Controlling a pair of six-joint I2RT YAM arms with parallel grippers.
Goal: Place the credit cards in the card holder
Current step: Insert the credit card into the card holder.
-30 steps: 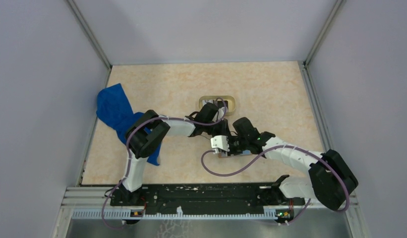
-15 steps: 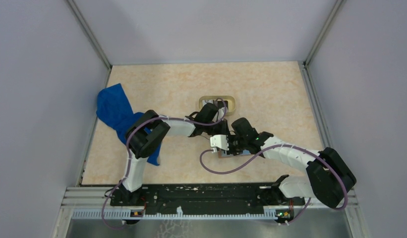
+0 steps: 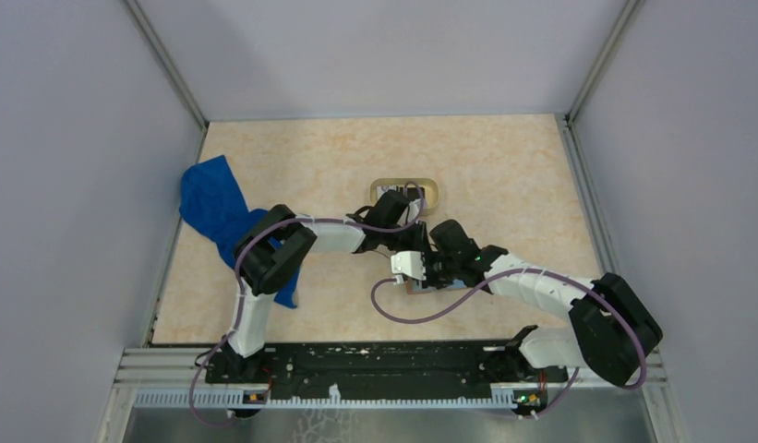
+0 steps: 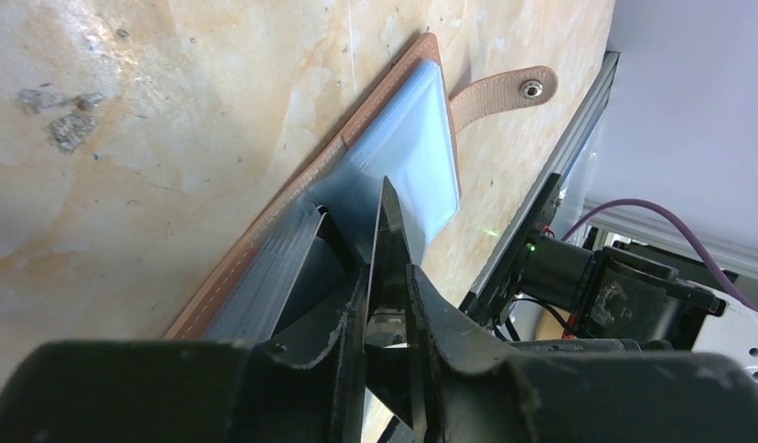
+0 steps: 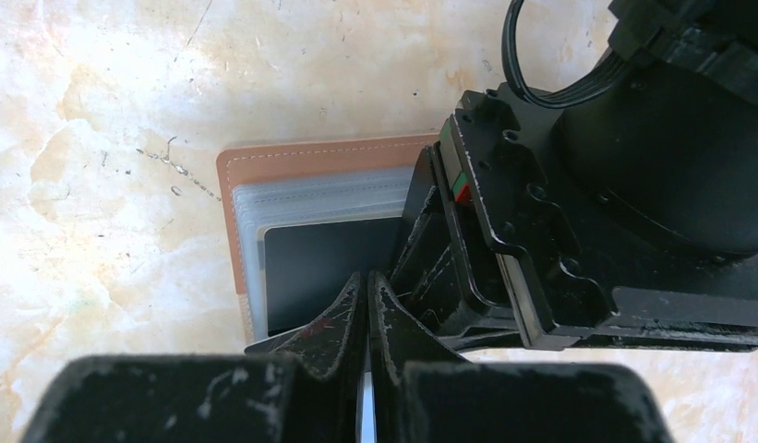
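The card holder (image 5: 310, 159) lies open on the table, tan outside with a grey-blue inner face (image 4: 407, 138). A black credit card (image 5: 324, 268) sits partly inside its clear pocket. My left gripper (image 4: 386, 272) stands a little open around the card's edge (image 4: 387, 217). The card leans on one finger, with a gap to the other. My right gripper (image 5: 367, 277) is shut, its tips resting over the card's near edge. From above, both grippers (image 3: 419, 269) crowd over the holder (image 3: 415, 287), hiding most of it.
An oval tan tray (image 3: 430, 189) sits just behind the grippers. A blue cloth (image 3: 213, 208) lies at the table's left edge under the left arm. The holder's strap with a snap (image 4: 504, 92) sticks out sideways. The right arm's body (image 4: 615, 286) is close beside the left gripper.
The right arm has crept slightly left and toward the holder. The left arm has hardly moved.
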